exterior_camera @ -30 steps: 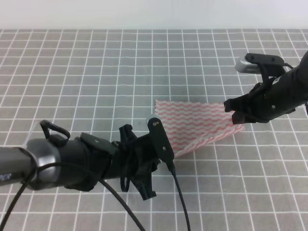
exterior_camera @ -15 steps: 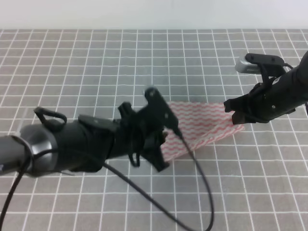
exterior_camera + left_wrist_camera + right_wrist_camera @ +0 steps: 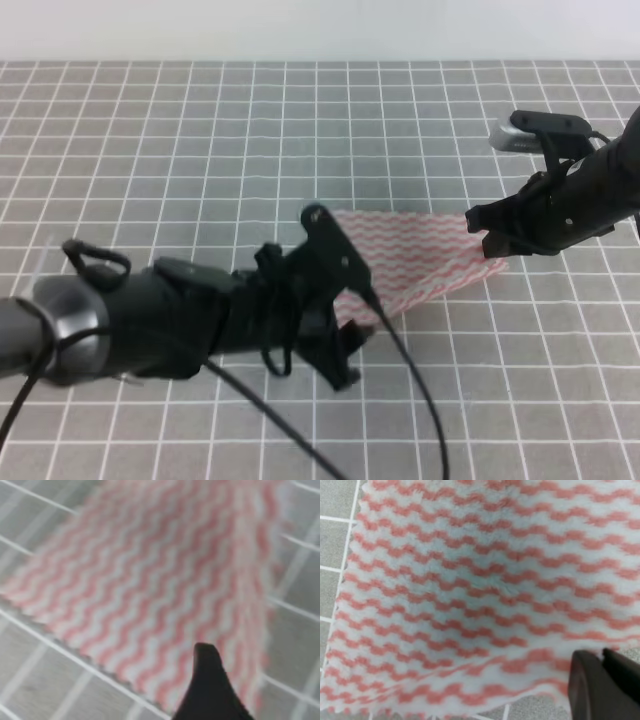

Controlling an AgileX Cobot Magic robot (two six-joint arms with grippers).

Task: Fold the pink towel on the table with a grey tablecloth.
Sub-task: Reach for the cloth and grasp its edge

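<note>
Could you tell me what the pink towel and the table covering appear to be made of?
The pink towel looks like thin, soft nonwoven or fleecy cloth: matte, fuzzy surface, pink and white wavy stripes, slightly ragged edges. The grey tablecloth seems a matte woven fabric printed with thin white grid lines; its exact fibre cannot be told.

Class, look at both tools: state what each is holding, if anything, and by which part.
The right tool pinches the pink towel at its right edge. The left tool is not gripping it.
</note>
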